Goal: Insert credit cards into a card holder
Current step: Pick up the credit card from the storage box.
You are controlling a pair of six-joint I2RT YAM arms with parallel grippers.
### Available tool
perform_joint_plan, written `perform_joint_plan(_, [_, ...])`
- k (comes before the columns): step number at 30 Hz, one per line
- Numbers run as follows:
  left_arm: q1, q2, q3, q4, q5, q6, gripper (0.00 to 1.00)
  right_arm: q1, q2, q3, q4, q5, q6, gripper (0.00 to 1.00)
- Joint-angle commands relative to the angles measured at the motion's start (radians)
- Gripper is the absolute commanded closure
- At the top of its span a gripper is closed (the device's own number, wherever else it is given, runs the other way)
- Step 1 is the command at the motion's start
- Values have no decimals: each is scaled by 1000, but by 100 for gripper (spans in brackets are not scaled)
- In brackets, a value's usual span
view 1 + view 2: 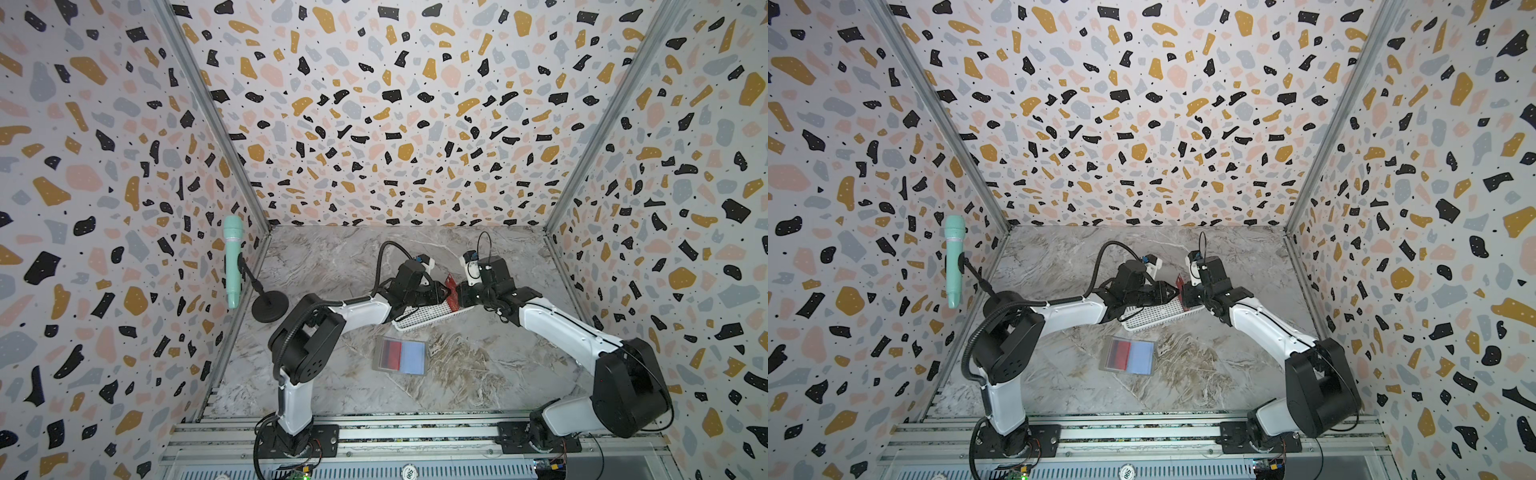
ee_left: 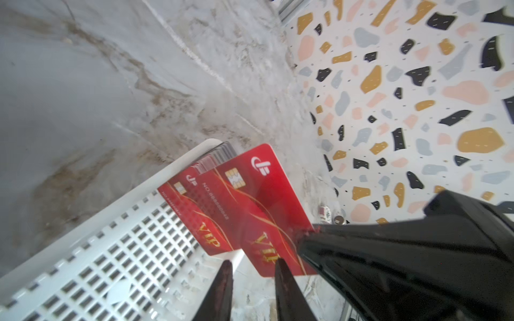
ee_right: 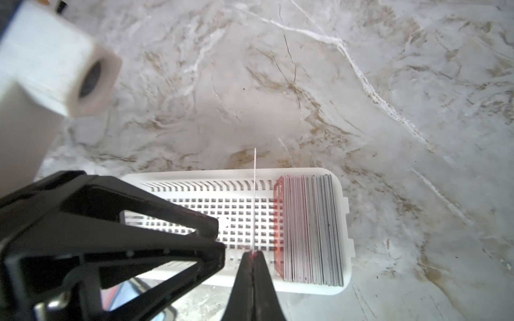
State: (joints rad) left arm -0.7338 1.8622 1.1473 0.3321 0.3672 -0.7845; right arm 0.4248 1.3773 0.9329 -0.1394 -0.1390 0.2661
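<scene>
Left wrist view: red card [image 2: 258, 205], long axis away from parted left jaws, VIP end pinched by right jaws

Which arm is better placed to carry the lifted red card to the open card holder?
The right, I judge. The right gripper is shut on the edge of the red card. The left gripper stands open beside that card and holds nothing. The card holder lies open on the table.
</scene>
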Motion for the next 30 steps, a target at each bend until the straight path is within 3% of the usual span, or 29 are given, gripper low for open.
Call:
perform_joint_plan(1, [14,-77,-91,146,49,-31,71,-44,-100,-30,43,-124,74,98])
perform_joint_plan(7, [23,-186,-251,424,93,-156,71,-101,-239,-117,130,-294,164,98])
perform_joint_plan(15, [31,-218,-389,752,138,-302,70,-119,-373,-271,348,-488,347,98])
perform_joint_plan(30, [24,-187,-439,932,173,-396,73,-124,-370,-371,600,-646,527,97])
